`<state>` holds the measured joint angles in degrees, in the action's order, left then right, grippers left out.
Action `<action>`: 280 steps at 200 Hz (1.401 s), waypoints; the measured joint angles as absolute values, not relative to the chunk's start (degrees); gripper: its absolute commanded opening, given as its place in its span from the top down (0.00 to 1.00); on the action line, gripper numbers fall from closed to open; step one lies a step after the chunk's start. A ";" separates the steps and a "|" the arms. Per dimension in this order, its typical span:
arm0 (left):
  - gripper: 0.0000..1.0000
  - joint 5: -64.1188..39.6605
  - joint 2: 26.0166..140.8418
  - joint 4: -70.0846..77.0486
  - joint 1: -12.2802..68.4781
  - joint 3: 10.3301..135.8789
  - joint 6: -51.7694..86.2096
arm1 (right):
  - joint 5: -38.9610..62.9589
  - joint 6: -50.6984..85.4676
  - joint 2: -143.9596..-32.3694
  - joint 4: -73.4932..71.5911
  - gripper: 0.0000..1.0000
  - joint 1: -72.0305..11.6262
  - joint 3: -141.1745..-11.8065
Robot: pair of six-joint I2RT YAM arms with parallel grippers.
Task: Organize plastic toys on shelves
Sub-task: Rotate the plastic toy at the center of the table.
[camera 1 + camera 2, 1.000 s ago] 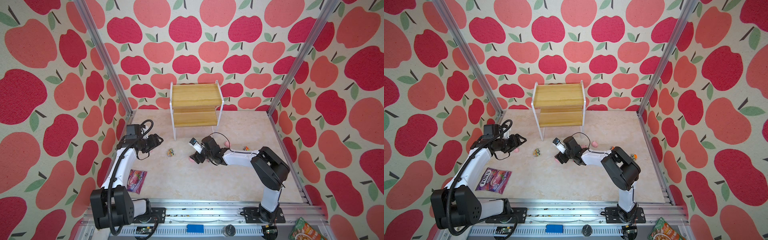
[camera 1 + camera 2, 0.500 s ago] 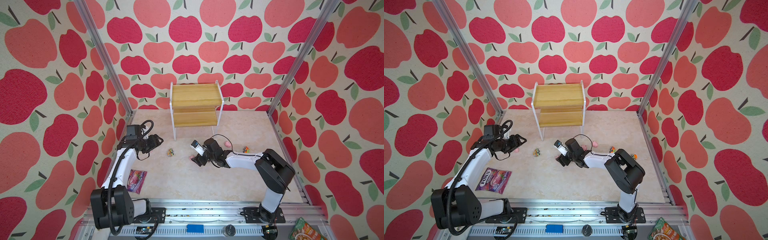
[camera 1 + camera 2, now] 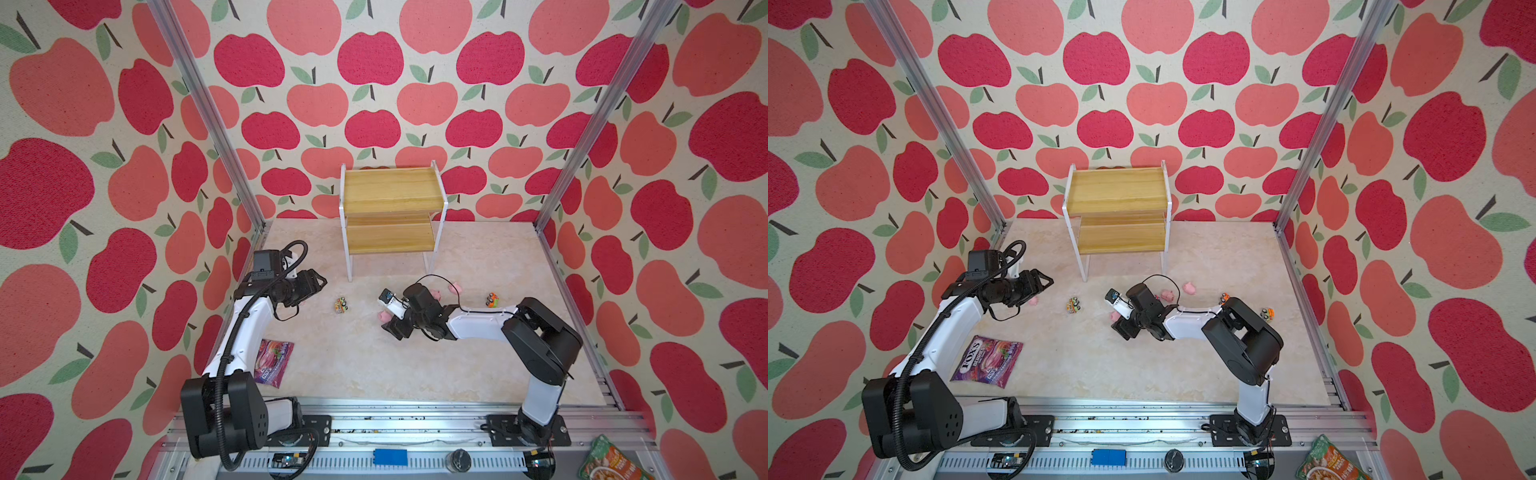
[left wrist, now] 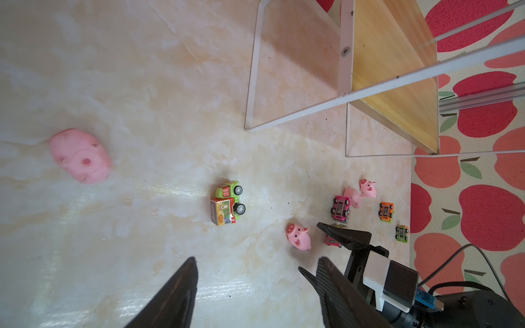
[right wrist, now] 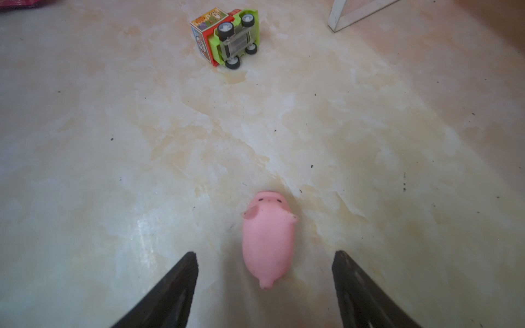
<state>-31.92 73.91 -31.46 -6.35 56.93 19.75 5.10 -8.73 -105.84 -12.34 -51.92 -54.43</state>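
- Right wrist view puts a pink pig [image 5: 267, 238] on the counter [image 5: 113, 142] between the fingers of the right claw [image 5: 265, 253]. That claw stands wide with a gap on each side, and nothing is gripped.
- We judge the task barely begun. In both top views the shelves [image 3: 390, 189], far centre, have both boards bare, and every toy we can find lies on the counter.
- Our left claw [image 4: 257, 258] is partly spread and empty, hovering at the left near a second pig [image 4: 81, 154].
- Between the two claws the yellow-green truck [image 5: 227, 37] lies on its side, wheels showing.
- As we read it, every pig and truck has yet to go onto the boards, with the straddled pig the likely first.
- Only the left wrist view lays out the right-hand cluster:
  - a third pig [image 4: 368, 187] seemingly touching a fourth pig [image 4: 352, 196];
  - a pink truck [image 4: 340, 208] just beside them;
  - an orange truck [image 4: 385, 211] and a green-orange truck [image 4: 402, 233] farther right.
- In the top views the right arm hides much of that cluster.
- Only the top views show us both boards' upper faces.
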 measured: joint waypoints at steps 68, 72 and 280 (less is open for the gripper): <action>0.31 -31.86 73.91 -31.46 -6.22 56.93 19.51 | 1.85 -9.39 -108.14 -10.61 0.23 -51.92 -55.55; 0.31 -31.79 73.91 -31.46 -6.20 56.93 19.46 | 1.69 -9.41 -108.14 -10.57 0.23 -51.92 -55.61; 0.31 -30.35 73.03 -31.48 -6.09 56.49 18.44 | -3.40 -6.83 -111.42 -10.41 0.24 -47.81 -60.10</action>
